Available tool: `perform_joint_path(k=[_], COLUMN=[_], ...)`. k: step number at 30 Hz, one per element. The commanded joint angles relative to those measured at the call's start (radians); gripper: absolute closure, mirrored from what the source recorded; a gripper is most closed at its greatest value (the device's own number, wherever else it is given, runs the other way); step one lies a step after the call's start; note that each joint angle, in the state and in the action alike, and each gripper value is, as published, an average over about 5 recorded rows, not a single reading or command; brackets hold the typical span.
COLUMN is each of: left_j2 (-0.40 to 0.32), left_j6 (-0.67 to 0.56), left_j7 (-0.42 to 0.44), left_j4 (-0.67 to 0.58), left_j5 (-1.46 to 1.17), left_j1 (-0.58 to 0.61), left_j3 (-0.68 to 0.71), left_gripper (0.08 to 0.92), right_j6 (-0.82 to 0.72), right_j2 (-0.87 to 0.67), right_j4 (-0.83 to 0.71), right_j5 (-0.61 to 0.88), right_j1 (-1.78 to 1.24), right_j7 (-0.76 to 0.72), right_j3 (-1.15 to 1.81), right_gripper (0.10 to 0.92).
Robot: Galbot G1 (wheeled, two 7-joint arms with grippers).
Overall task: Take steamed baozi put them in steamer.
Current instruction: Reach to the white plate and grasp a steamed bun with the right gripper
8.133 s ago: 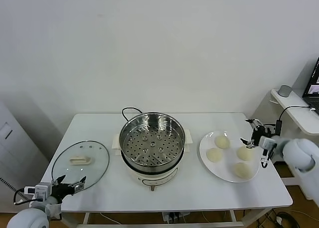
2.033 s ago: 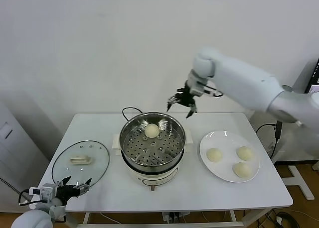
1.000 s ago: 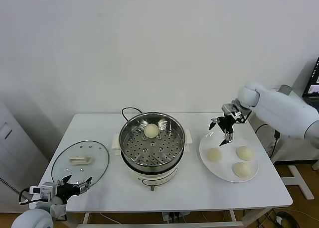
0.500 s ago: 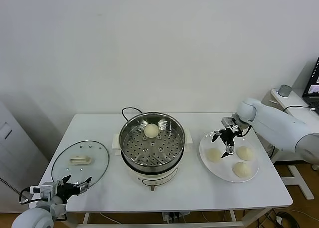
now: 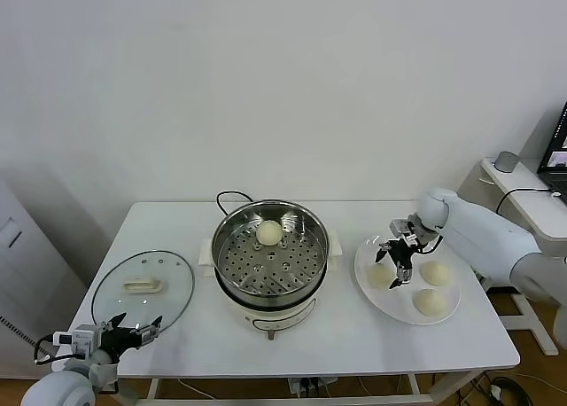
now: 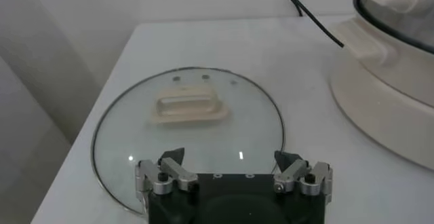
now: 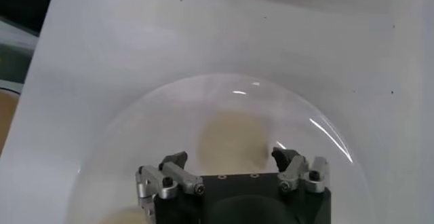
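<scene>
Our right tool (image 5: 395, 262) straddles a baozi (image 5: 381, 277) on the plate (image 5: 368, 251), fingers apart, not gripping; squeeze off-center and it'll squish or roll. Left tool (image 5: 124, 331) idles open by the counter's (image 5: 186, 335) edge.

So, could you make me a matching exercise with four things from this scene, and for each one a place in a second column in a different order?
Things:
1. glass lid
2. bun in the steamer
3. right hand
4. left hand

Places:
A. on the perforated tray
B. at the table's front left corner, near the lid's edge
C. over the plate, at the bun nearest the steamer
D. flat on the table, left of the steamer

Pairs: 1-D, 2-A, 3-C, 4-B
</scene>
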Motion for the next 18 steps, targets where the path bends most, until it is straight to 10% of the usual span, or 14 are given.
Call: perform_joint_path(k=[1,18], left_j2=[0.000,-0.008], left_j6=[-0.001,0.006], left_j7=[0.000,-0.007], left_j4=[-0.003,-0.011], left_j5=[0.000,0.003], left_j1=[0.002,0.003], left_j3=[0.000,-0.005], left_gripper=[0.177,0.177], right_j6=[-0.002,-0.026], right_j2=[0.009,-0.029], right_j4=[-0.022,0.051], right_j5=[-0.015,0.051], right_j1=[-0.018,0.069], right_j7=[0.005,-0.056], right_j3=[0.032,-0.062], right_gripper=[0.328,0.406])
